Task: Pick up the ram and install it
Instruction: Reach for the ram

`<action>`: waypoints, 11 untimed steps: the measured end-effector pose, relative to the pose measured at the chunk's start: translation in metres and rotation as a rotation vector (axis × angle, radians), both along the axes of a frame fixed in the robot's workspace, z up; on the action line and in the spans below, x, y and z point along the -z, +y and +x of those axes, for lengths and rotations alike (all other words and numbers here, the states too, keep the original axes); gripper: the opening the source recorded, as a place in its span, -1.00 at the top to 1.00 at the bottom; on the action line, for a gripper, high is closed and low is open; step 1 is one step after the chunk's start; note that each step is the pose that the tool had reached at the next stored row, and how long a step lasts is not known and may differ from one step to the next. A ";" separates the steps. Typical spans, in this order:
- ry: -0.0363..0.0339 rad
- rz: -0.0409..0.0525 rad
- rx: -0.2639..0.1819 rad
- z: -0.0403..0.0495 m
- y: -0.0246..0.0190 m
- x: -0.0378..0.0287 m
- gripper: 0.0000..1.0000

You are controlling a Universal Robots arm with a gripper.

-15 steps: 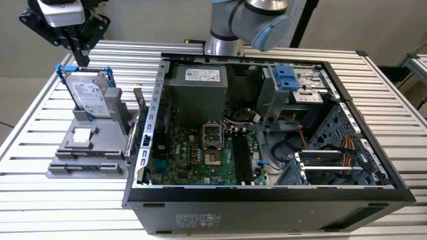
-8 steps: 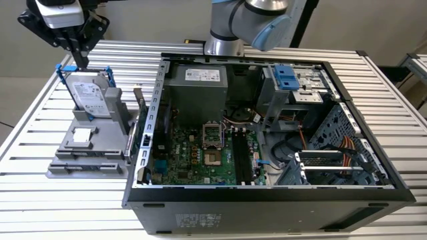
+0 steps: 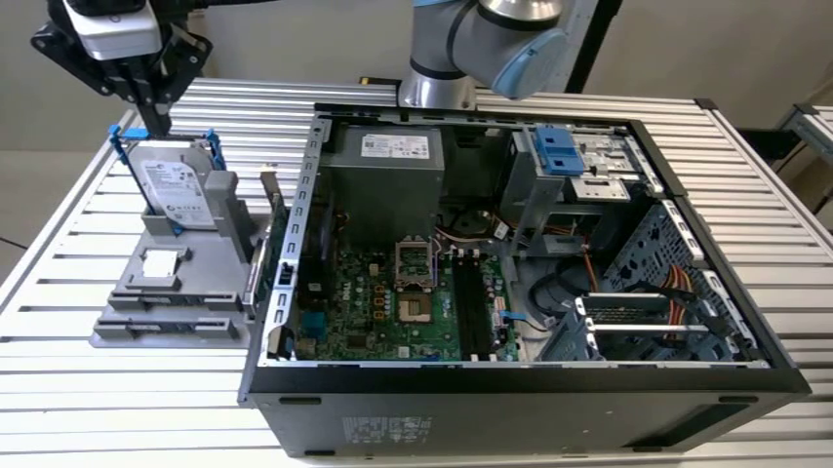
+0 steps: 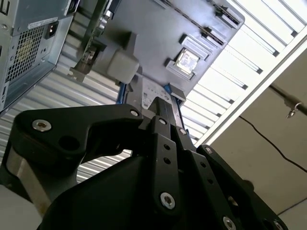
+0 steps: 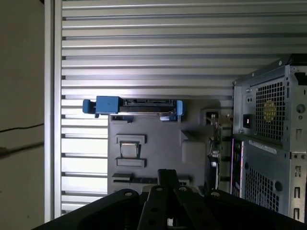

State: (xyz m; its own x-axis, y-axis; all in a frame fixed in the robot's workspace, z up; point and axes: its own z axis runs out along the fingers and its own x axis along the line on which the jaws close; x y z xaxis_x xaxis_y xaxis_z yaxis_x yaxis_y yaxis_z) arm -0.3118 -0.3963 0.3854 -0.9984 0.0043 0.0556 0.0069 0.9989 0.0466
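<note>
With the pincer clenched on nothing above the hard drive, look to the ram, seemingly on edge at the grey holder's end farthest from the hard drive. Release wide, align along the stick, grip mid-length, lift straight.

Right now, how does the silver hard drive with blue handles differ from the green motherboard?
Pose: the silver hard drive with blue handles stands on edge, leaning; the square green motherboard lies flat.
Place: the drive sits in the grey holder outside the open black case; the board is inside it.
Size: the board is clearly larger.
Both are flat, rectangular computer parts.
</note>
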 end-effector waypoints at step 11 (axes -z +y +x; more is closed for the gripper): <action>0.0003 0.0000 -0.003 -0.0008 -0.0058 0.0003 1.00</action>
State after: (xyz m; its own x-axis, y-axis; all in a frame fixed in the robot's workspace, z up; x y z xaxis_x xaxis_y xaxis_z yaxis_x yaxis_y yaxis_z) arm -0.3126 -0.4021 0.3851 -0.9984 0.0011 0.0560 0.0037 0.9989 0.0466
